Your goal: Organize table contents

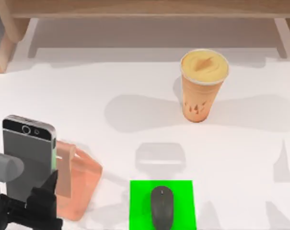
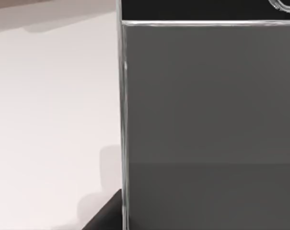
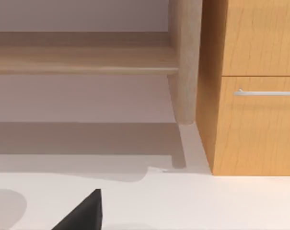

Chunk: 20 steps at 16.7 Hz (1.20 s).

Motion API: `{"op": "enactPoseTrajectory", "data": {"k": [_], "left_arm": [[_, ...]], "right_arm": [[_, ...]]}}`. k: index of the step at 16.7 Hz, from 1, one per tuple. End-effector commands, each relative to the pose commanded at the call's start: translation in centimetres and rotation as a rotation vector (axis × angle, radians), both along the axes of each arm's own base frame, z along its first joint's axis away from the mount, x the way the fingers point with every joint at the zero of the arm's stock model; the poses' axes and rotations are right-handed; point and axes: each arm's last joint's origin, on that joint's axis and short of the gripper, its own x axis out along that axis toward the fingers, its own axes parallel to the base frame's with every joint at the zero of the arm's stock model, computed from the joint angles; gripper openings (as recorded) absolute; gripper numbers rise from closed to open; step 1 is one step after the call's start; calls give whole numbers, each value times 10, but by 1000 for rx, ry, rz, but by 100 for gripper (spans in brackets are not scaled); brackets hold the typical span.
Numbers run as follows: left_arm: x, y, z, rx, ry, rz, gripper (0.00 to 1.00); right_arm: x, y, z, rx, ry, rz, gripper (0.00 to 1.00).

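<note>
Left gripper (image 1: 45, 191) at the table's (image 1: 111, 81) near-left corner, clamped on the smartphone's (image 1: 28, 155) lower end. Phone raised, back up, long axis near-to-far, camera end toward the shelf (image 1: 145, 9). Overlaps the pink stand (image 1: 80, 184). Mouse (image 1: 162, 207) on green pad (image 1: 140, 201); orange cup (image 1: 202, 85) upright, far right. Right gripper state: cannot tell.

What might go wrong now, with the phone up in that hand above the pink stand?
The left hand holds the smartphone by its lower part, so it might tilt or slip. The salmon-pink phone stand sits partly hidden behind the phone; a misjudged lowering might knock it aside. The mouse on the green pad lies close by, within a careless swing.
</note>
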Motion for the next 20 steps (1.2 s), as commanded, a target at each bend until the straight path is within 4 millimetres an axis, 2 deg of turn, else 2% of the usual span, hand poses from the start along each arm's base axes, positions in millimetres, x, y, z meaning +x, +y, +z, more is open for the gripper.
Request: {"op": "enactPoseTrajectory", "data": {"k": [7, 14, 20], "left_arm": [[0, 1, -1, 0, -4, -4, 0], [-8, 9, 16, -53, -139, -109, 0], [-12, 11, 21, -73, -197, -173, 0]], "right_arm": [[0, 0, 0, 0, 0, 0, 100], [0, 0, 0, 0, 0, 0, 100], [0, 0, 0, 0, 0, 0, 100]]}}
